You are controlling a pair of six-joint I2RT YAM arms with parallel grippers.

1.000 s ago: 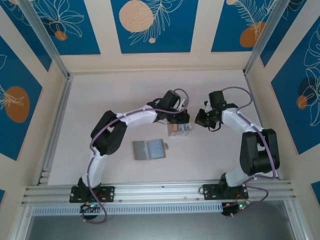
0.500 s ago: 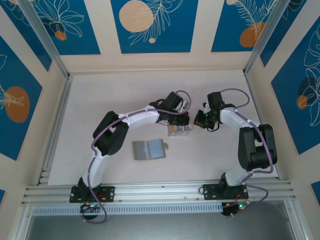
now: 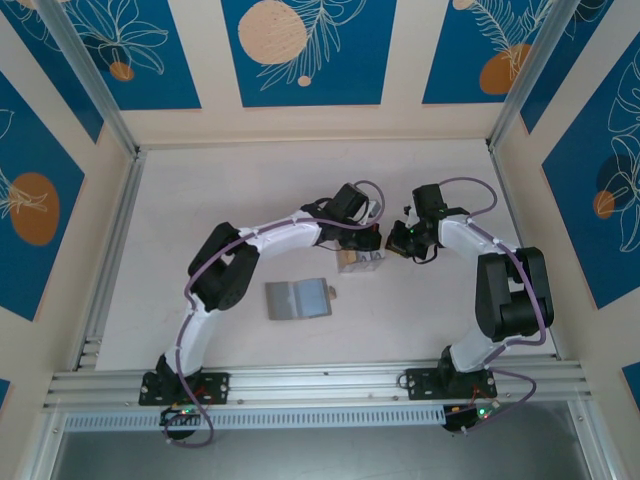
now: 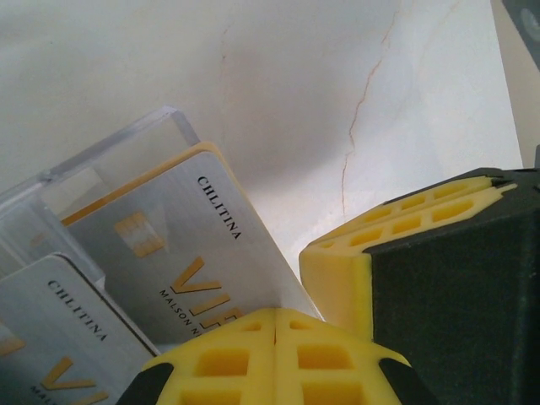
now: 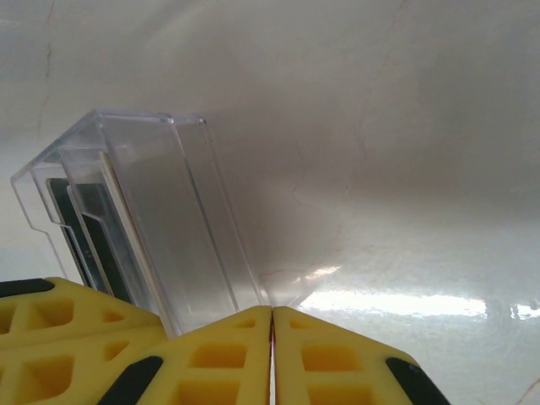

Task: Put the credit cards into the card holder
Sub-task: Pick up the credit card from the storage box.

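Both pairs closed: left fingers (image 4: 253, 337) at a credit card (image 4: 169, 253), grip unclear; right fingers (image 5: 245, 337) empty against the clear box (image 5: 169, 194). Crooked pull could tip it.

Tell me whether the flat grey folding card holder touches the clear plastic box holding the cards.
Apart. In the top external view, a strip of bare table separates the grey card holder from the clear plastic box.
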